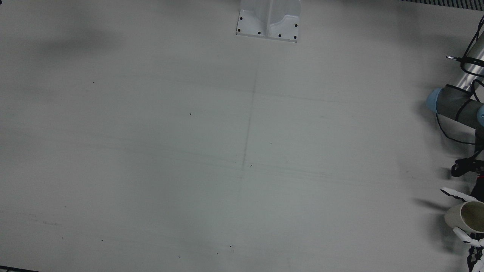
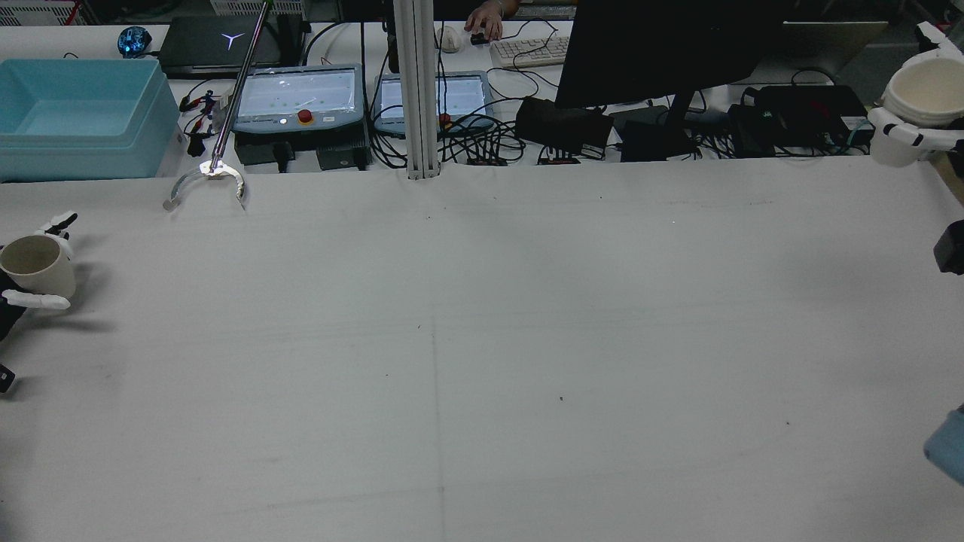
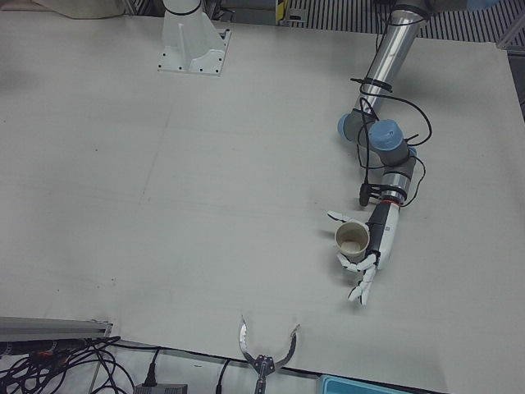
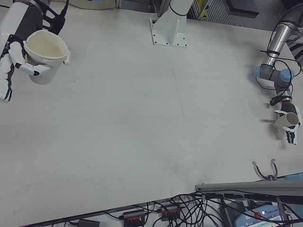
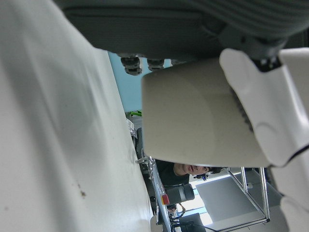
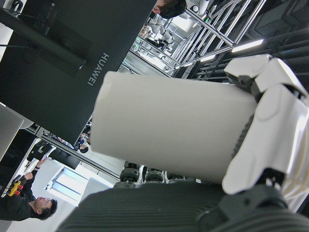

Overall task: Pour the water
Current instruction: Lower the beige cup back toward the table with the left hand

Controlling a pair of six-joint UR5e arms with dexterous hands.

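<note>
Left hand (image 3: pixel 373 250) fingers grasping cup (image 3: pixel 352 239); right hand (image 4: pixel 14 35) fingers grasping second cup (image 4: pixel 45 52); monitor (image 6: pixel 63 58) reads HUAWEI.

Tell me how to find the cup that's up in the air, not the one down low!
Start at the big white table in the rear view and look to its far right edge, near the black monitor. There the right hand holds a cream cup. It hangs high; the other cup, in the left hand, sits low at the table's left edge.

Table (image 2: pixel 482 339): matt pale cloth-like cover, faintly scuffed. Both cups (image 3: pixel 353 240) (image 4: pixel 45 54): matt cream, smooth, paper-like. Hand (image 3: pixel 373 246) shells: glossy white plastic. Arm tube (image 3: pixel 392 49): smooth bare metal, at 1 o'clock.
</note>
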